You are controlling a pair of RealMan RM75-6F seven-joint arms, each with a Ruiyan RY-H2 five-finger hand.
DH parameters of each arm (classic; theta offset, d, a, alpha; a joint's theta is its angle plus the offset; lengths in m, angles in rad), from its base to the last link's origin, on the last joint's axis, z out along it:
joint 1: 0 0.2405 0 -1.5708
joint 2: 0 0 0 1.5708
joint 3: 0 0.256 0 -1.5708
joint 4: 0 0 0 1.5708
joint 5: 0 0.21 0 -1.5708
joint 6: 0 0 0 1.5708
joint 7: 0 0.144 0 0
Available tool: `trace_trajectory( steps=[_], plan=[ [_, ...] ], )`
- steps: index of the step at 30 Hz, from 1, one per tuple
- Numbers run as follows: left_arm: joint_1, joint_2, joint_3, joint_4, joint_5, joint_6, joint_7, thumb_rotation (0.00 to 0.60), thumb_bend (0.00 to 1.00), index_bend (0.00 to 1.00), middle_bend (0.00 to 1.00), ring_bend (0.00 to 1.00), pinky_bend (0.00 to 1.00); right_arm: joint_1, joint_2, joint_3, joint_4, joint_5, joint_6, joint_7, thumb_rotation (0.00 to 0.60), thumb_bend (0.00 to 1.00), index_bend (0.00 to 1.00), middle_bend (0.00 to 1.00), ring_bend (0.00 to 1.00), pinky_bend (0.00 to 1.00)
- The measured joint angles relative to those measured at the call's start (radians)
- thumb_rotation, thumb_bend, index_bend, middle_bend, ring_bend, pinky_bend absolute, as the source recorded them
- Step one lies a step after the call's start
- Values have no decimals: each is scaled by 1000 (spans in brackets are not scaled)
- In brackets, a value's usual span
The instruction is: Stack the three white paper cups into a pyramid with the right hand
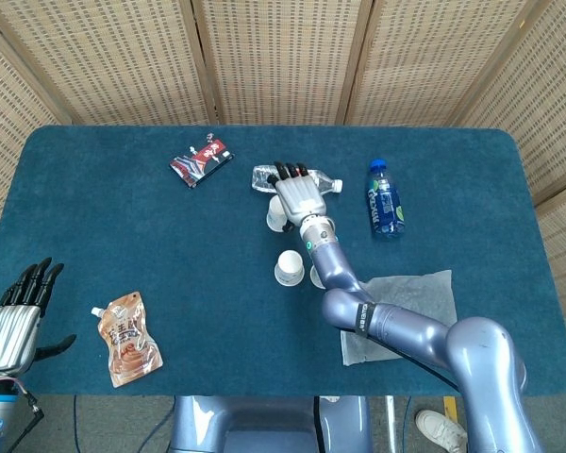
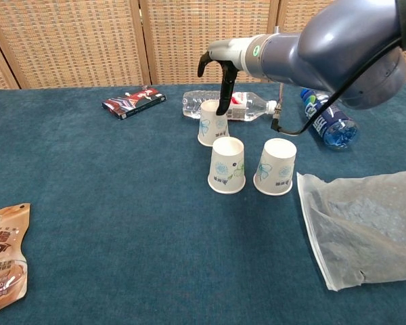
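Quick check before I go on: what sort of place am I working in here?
Probably a lab or demo set-up, not a home: a table covered in teal cloth, woven rattan screens closing it in behind, and assorted props such as white paper cups and a blue plastic bottle.

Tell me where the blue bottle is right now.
In the head view, the blue bottle lies on the table's far right side, right of the clear bottle.

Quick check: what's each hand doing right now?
Left hand: open, holding nothing.
Right hand: open above the far paper cup, fingers pointing forward, not yet gripping it.
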Motion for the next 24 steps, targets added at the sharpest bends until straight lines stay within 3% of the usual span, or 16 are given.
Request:
trace_trajectory(
  steps=[7, 24],
  plan=[
    [-1, -2, 3, 0, -1, -4, 8, 600, 130, 27, 0, 0, 161, 18, -43, -17, 120, 2, -67, 36, 600, 176, 230, 0, 0, 47],
    [-1, -12, 7, 1, 8, 1, 32, 600, 132, 27, 0, 0, 161, 21, -108, -43, 286, -28, -162, 112, 600, 176, 303, 0, 0, 48]
  ],
)
